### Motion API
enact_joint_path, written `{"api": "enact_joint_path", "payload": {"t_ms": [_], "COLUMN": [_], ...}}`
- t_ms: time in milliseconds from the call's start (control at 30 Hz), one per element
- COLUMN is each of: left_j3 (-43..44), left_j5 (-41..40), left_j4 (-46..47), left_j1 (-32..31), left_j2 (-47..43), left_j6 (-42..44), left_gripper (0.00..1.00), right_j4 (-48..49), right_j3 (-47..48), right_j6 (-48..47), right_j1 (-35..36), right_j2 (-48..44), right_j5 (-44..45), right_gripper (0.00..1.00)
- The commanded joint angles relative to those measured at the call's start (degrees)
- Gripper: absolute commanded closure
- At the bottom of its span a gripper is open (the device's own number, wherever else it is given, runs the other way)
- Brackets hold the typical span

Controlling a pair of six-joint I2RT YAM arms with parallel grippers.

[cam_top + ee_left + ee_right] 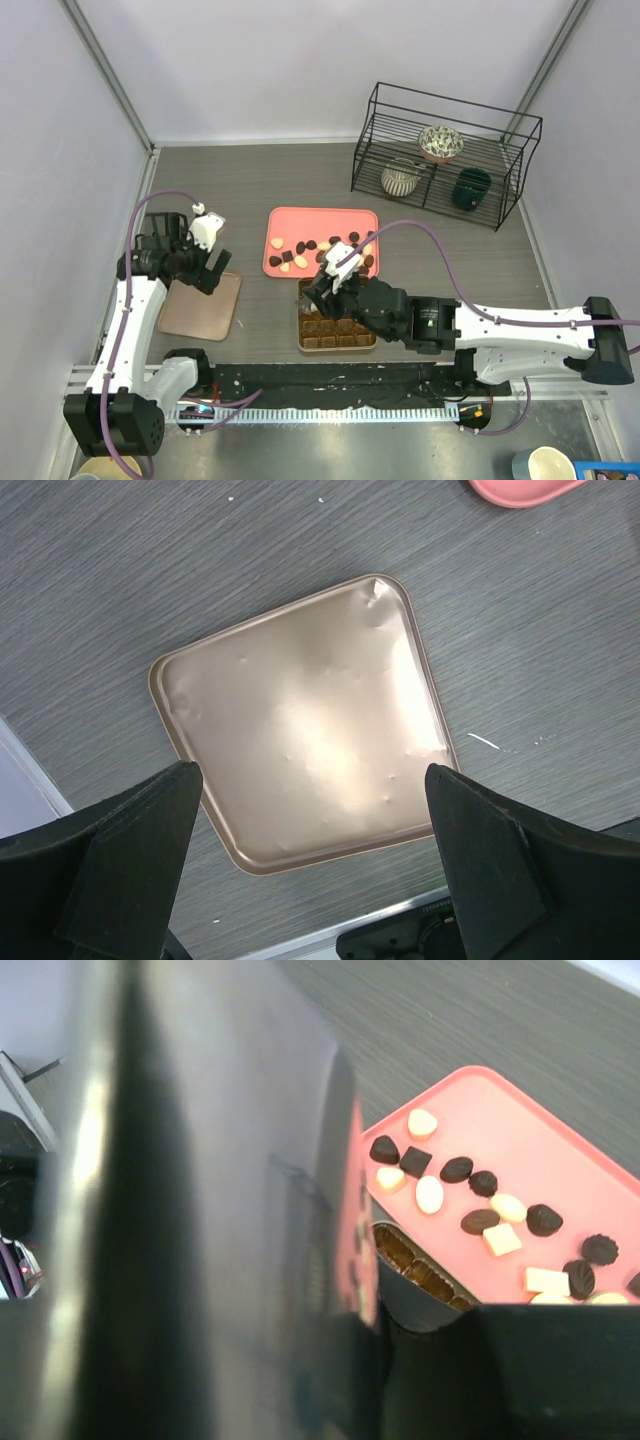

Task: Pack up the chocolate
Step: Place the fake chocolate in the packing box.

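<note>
**Little candies sit on the pink tray in the middle of the bench.**

From above: the chocolate (320, 250) lies on the tray (275, 215). The right end effector (318, 292) hangs over the box (340, 340) by the near edge, and I cannot tell its grip. Left wrist: the left end effector (310, 810) is spread wide over a gold lid (300, 680). Right wrist: the candies are dark, brown and cream. They look light, hard and slippery, so pinch one gently by its sides.
</note>
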Motion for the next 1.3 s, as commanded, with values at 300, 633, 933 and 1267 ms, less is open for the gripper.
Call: {"api": "enact_joint_path", "payload": {"t_ms": [300, 633, 933, 1267], "left_j3": [0.9, 0.9, 0.9, 1.7], "left_j5": [1.9, 1.6, 1.6, 2.4], "left_j4": [-0.9, -0.9, -1.0, -0.6], "left_j1": [0.4, 0.3, 0.4, 0.3], "left_j2": [0.5, 0.2, -0.2, 0.8], "left_j6": [0.9, 1.5, 1.4, 0.5], "left_gripper": [0.0, 0.01, 0.0, 0.0], "right_j4": [5.4, 5.5, 5.7, 11.0], "right_j3": [-2.9, -2.8, -1.3, 8.7], "right_j6": [4.0, 5.4, 2.9, -5.4], "right_j1": [1.8, 1.8, 1.8, -11.7], "right_j2": [2.5, 2.7, 0.8, 7.3], "right_j5": [4.3, 4.0, 6.8, -1.8], "right_gripper": [0.6, 0.52, 0.53, 0.57]}}
